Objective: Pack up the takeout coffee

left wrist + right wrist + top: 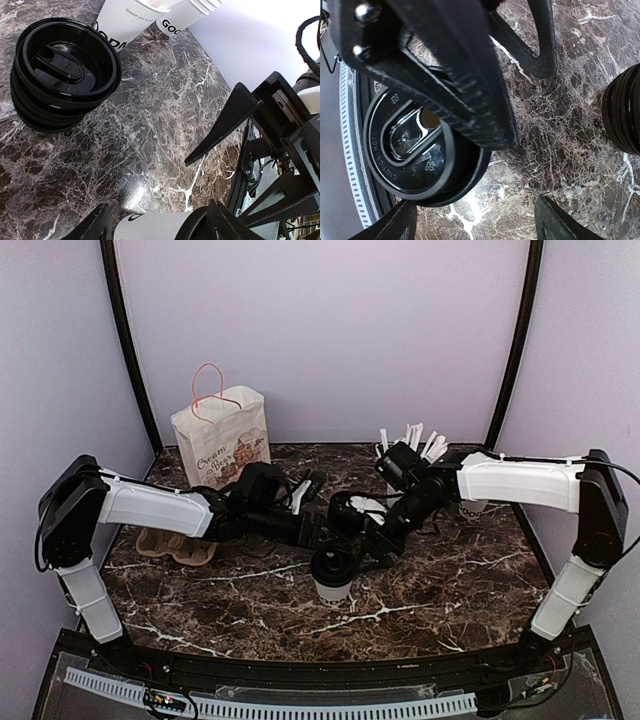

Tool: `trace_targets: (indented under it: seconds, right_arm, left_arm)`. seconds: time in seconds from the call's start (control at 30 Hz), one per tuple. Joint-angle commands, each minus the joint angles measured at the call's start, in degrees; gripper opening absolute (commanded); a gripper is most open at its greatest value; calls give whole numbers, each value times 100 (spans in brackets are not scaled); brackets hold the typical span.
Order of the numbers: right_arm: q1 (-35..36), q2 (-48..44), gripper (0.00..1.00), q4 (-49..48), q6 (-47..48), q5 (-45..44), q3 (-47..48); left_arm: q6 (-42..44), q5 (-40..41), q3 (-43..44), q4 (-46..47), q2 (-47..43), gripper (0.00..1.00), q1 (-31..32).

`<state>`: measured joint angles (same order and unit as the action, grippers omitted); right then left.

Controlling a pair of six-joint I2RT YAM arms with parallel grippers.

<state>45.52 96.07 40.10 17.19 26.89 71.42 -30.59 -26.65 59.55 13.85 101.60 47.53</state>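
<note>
On the table (450, 590), nearer the arms' bases than anything else on it, the coffee cup (332, 576) stands upright, its long axis vertical and its black lid facing up. Just behind the cup both pincers crowd together. The left pincer (322, 532) has its fingers apart, part of it over the lid. The right pincer (477, 222) is apart too, holding nothing. Packed this tight, they could knock each other or tip the light cup, and a hard squeeze might pop the lid. The paper bag (222, 438) stands far behind-left of the cup.
</note>
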Motion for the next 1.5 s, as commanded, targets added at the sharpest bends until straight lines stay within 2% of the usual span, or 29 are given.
trace_targets:
  seconds: [0.0,0.3,0.6,0.8,1.0,1.3,1.47]
  right_arm:
    - [13,217,81,-140,-207,-200,276]
    - [-379,576,81,-176,-390,-435,657]
    - [-403,541,80,-46,-299,-309,795]
    - [-420,24,80,242,-94,788,283]
    - [-419,-241,79,179,-262,2004,-343]
    - [-413,284,69,84,-572,2855,-438]
    - [-413,461,64,121,-574,2970,-336]
  left_arm:
    - [-80,38,-282,-5,-353,66,37]
    - [-275,328,-947,-41,-835,65,35]
    - [-308,814,-1214,-236,-1474,67,37]
    - [-232,881,-1200,-593,-1851,71,37]
    - [-379,159,-1401,-506,-1954,69,41]
    - [-964,357,-1667,-728,-2110,59,39]
    - [-1209,-19,-1746,-555,-2039,55,40]
